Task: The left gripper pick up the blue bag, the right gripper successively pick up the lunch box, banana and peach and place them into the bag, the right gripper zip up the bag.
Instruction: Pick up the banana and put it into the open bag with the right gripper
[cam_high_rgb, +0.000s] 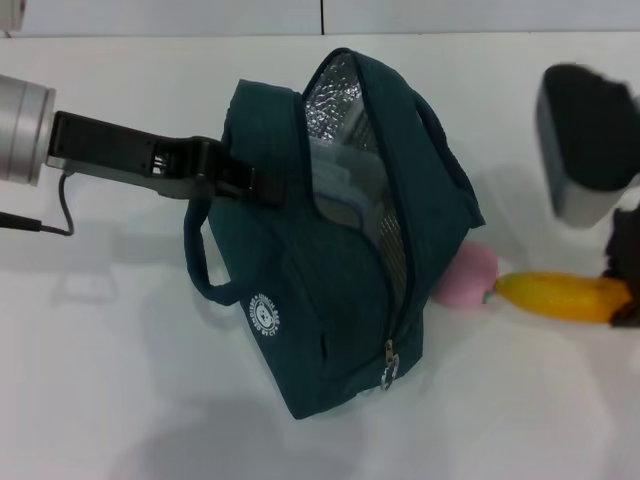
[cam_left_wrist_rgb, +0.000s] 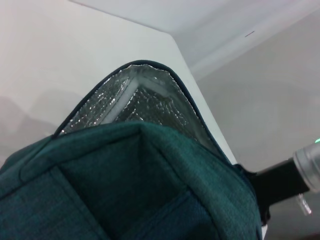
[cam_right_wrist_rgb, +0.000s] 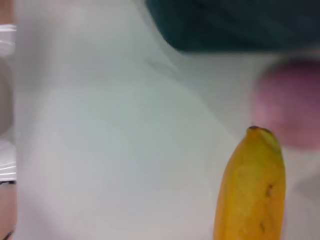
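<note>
Spreading under everything is the white table (cam_high_rgb: 120, 400), and the largest thing on it is the blue bag (cam_high_rgb: 340, 300), standing tilted at the centre of the head view with its mouth gaping toward twelve o'clock. Silver foil lining (cam_high_rgb: 340, 100) shows inside the open flap, and the left wrist view looks over the teal fabric to that same foil (cam_left_wrist_rgb: 145, 100). A pale clear shape with a bluish edge, apparently the lunch box (cam_high_rgb: 335, 185), sits inside the opening; its label cannot be made out. On the bag's side, at about seven o'clock from its middle, is a round white logo (cam_high_rgb: 264, 316) with ringed lettering too small to read. The metal zipper pull (cam_high_rgb: 388, 372) hangs at the bag's six o'clock end, the zip undone.

The left gripper (cam_high_rgb: 250, 185) reaches in from nine o'clock, its dark fingers clenched on the bag's upper edge by a loop handle (cam_high_rgb: 200, 255).

At three o'clock from the bag, the banana (cam_high_rgb: 560, 296) lies on the table, its dark tip (cam_right_wrist_rgb: 256, 129) pointing at the peach (cam_high_rgb: 466, 276), which sits just beside the bag and partly hidden behind its corner. The right gripper (cam_high_rgb: 625, 270) is at the banana's far end at the frame edge, its grey wrist housing (cam_high_rgb: 585, 140) above; whether its fingers are parted or closed I cannot tell.
</note>
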